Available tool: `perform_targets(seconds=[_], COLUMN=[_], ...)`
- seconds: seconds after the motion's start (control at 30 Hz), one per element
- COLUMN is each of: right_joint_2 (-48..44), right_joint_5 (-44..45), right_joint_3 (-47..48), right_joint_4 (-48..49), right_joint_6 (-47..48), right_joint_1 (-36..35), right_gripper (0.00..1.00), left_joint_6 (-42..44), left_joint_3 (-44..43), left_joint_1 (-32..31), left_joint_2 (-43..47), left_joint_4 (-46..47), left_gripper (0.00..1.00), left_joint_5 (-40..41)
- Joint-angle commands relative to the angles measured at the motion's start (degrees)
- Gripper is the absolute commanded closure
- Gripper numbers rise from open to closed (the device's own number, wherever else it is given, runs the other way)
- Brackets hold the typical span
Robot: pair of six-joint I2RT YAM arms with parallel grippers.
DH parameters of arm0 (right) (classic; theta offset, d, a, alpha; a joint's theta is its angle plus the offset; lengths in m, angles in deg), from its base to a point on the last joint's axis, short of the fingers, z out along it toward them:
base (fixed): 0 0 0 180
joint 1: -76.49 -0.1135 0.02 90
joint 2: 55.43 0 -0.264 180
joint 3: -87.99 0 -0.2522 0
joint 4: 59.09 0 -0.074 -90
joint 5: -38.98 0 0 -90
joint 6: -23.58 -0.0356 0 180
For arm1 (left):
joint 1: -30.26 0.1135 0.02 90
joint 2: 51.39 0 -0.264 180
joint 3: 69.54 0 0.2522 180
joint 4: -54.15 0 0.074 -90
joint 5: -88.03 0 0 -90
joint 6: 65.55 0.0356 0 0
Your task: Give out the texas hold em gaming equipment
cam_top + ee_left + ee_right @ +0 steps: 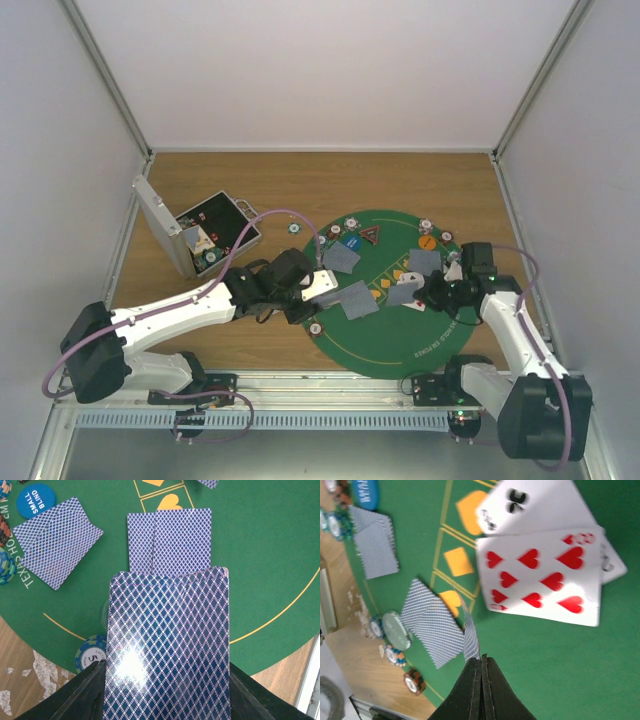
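Top external: green felt mat (440, 335) lies on the right half of the tabletop (300, 180), with an open silver case (160, 215) near the tabletop's left edge.
- Left hand (312, 290) is over the mat's left rim, clamped on the deck (326, 281).
- Right hand (424, 296) is over the mat's right part.
- Between the hands, on the felt, are the near pair (358, 298) and the far pair (340, 258), both face down.
- The blue token (352, 243) and red-triangle token (371, 236) sit toward the mat's far rim.
- One poker chip (315, 327) sits at the near-left rim.

Left wrist: the two fingers press the deck's long sides, and the jaws are closed as far as the stack allows.
- The deck is back side up, its long axis running straight out from the hand.
- The near pair lies directly ahead in line with that axis, and the deck's leading edge overlaps it in this view. Whether they touch cannot be told.
- The far pair and blue token lie ahead and to the left.
- Judged: a further deal turns on swinging the deck's axis off this served spot.

Right wrist: the jaws are closed flat, apparently pinching a single card (470, 635) seen edge-on, patterned back showing.
- Just ahead and to the right, two face-up cards lie flat and overlapping: a hearts card (545, 577) atop a clubs card (540, 505). The hearts card's rank is blurred.
- Judged: this hand is nearer the mat's centre row, while the left hand is nearer the left-rim seats.
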Motion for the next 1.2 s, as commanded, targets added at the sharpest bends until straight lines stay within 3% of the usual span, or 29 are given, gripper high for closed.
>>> perform_targets(seconds=[0.0, 0.17, 0.4, 0.53, 0.63, 0.7, 0.77, 0.83, 0.93, 1.1, 1.17], right_joint_2=[-2.11, -1.19, 0.49, -0.14, -0.01, -0.33, -1.48, -2.67, -3.20, 1.61, 4.79], right_joint_5=[2.24, 2.77, 9.37, 12.05, 12.49, 13.75, 15.34, 15.67, 10.17, -9.55, -12.99], right_joint_3=[-5.13, -9.70, -9.26, -8.19, -7.68, -6.60, -4.52, -2.04, 0.80, 1.37, 3.64], right_joint_4=[1.63, 5.27, 1.42, -0.22, -1.48, -3.01, -4.52, -4.85, -0.96, 12.55, 14.15], right_joint_6=[-3.45, -5.11, -5.84, -6.65, -6.68, -6.47, -6.49, -6.43, -5.68, -4.96, -3.37], right_joint_1=[2.08, 2.79, 3.37, 3.60, 3.64, 3.68, 3.63, 3.68, 3.68, 2.41, -0.06], right_gripper=[1.00, 0.99, 0.99, 0.93, 0.73, 0.54, 0.23, 0.07, 0.01, 0.00, 0.00], left_joint_6=[0.23, 0.23, 0.18, 0.27, 0.21, 0.18, 0.19, 0.19, 0.19, 0.18, 0.19], left_joint_3=[0.64, 0.49, 0.65, 0.51, 0.56, 0.65, 0.71, 0.73, 0.65, 0.87, 0.99], left_joint_1=[-0.35, -0.36, -0.36, -0.36, -0.36, -0.36, -0.36, -0.36, -0.36, -0.36, -0.36], left_joint_2=[1.41, 1.17, 1.59, 1.56, 1.58, 1.58, 1.67, 1.68, 1.67, 2.02, 2.20], left_joint_4=[3.22, 3.27, 3.01, 3.05, 3.03, 3.04, 3.01, 3.17, 3.23, 3.32, 3.34], left_gripper=[0.43, 0.43, 0.43, 0.43, 0.44, 0.43, 0.43, 0.44, 0.43, 0.43, 0.43], left_joint_5=[0.08, -0.27, 0.20, 0.33, 0.22, 0.21, 0.26, 0.17, 0.03, 0.23, 0.24])
